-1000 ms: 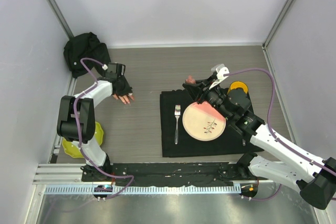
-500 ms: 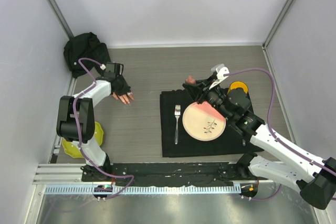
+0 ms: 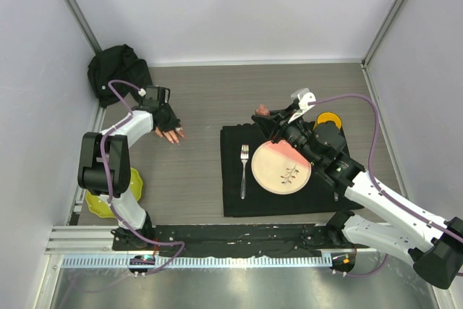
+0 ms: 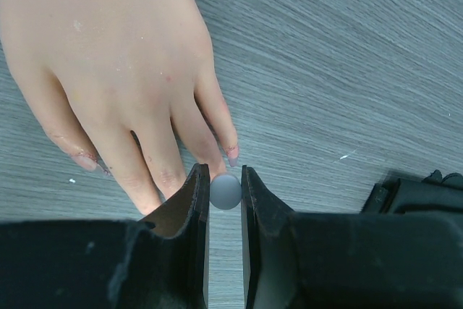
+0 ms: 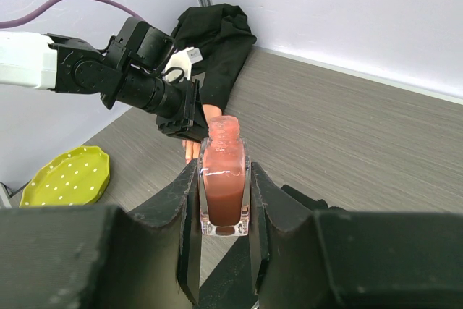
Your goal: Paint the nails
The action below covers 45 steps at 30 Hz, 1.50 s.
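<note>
The pale mannequin hand (image 3: 173, 134) lies on the table at left with its black sleeve (image 3: 116, 70) behind; the left wrist view shows it close up (image 4: 108, 56). Its nails (image 4: 232, 154) look faintly pink. My left gripper (image 3: 166, 119) hovers over the fingers, shut on a small grey round cap (image 4: 225, 192) seen end-on right by the little fingertip; any brush below it is hidden. My right gripper (image 3: 266, 116) is shut on an open, uncapped bottle of pinkish-red polish (image 5: 224, 179), held upright above the mat's far edge.
A black mat (image 3: 235, 200) at centre right carries a pink plate (image 3: 281, 166) and a fork (image 3: 244, 168). A small yellow object (image 3: 329, 119) sits behind the right arm. A yellow-green dish (image 3: 98, 200) lies at the left edge. White walls enclose the table.
</note>
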Motion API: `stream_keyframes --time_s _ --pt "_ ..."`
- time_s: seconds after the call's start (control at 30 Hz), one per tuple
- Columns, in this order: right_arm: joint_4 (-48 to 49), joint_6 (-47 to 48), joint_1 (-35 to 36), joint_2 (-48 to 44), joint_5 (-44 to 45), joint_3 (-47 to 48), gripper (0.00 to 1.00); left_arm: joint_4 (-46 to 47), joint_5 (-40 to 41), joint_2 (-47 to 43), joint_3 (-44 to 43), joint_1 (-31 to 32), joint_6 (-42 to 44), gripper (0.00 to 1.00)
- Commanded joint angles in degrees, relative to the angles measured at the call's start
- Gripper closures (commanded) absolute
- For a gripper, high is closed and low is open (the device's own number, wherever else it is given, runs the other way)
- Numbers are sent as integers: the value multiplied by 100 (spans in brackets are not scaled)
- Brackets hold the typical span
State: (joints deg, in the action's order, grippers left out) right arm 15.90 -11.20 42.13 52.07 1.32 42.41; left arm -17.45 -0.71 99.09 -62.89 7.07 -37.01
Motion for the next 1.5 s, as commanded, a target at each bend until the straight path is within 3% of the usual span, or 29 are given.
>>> stream_keyframes --time_s 0.0,0.6,1.07,1.47 --pt "352 -84 -21 -145 -53 13 99 75 -70 -197 -65 57 63 100" --pt "379 -110 -21 -180 -62 4 99 58 1 -294 172 198 54 100" --pt "361 -119 -29 -215 -229 -5 99 -74 352 -276 -56 181 239 100" --pt "379 -110 -21 -171 -220 -14 99 14 177 -162 -223 128 221 100"
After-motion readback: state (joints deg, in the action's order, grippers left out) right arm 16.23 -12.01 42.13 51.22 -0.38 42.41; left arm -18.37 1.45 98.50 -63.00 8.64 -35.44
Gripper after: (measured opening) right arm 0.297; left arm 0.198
